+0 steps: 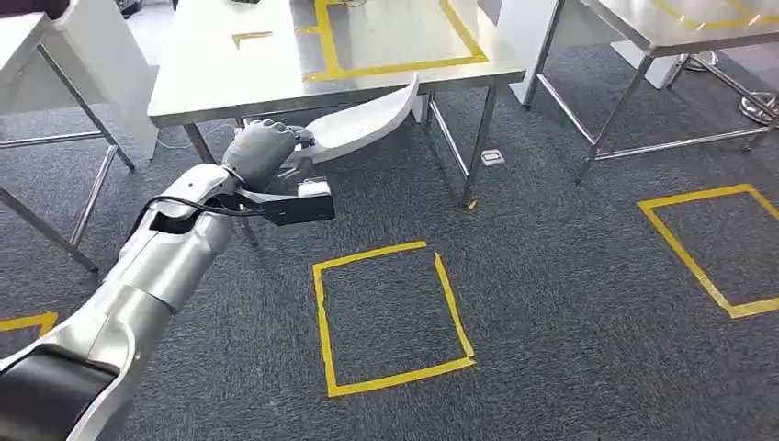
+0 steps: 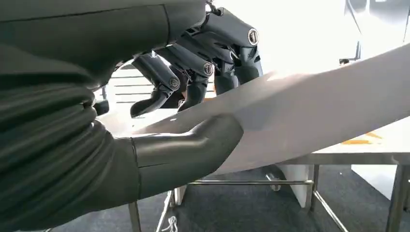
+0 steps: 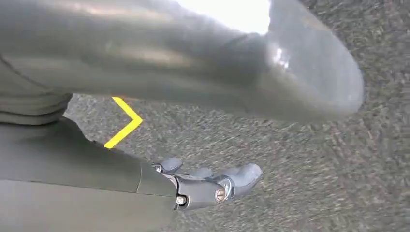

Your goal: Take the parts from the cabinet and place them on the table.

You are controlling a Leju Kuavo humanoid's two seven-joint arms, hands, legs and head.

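My left hand [image 1: 262,150] holds a long, curved white part [image 1: 367,117] just in front of the steel table [image 1: 211,78], below its near edge. In the left wrist view the thumb [image 2: 193,145] presses under the white part [image 2: 314,111] and the dark fingers [image 2: 203,63] wrap over its top. The part's far tip rises toward the table's front edge near the yellow taped rectangle [image 1: 395,66]. My right hand [image 3: 212,186] hangs over the grey carpet with its fingers apart and nothing in it.
A second steel table [image 1: 680,28] stands at the back right, and a white cabinet side [image 1: 101,55] at the back left. Yellow tape squares [image 1: 390,317] mark the grey carpet, another [image 1: 707,243] to the right. Table legs [image 1: 478,156] stand close ahead.
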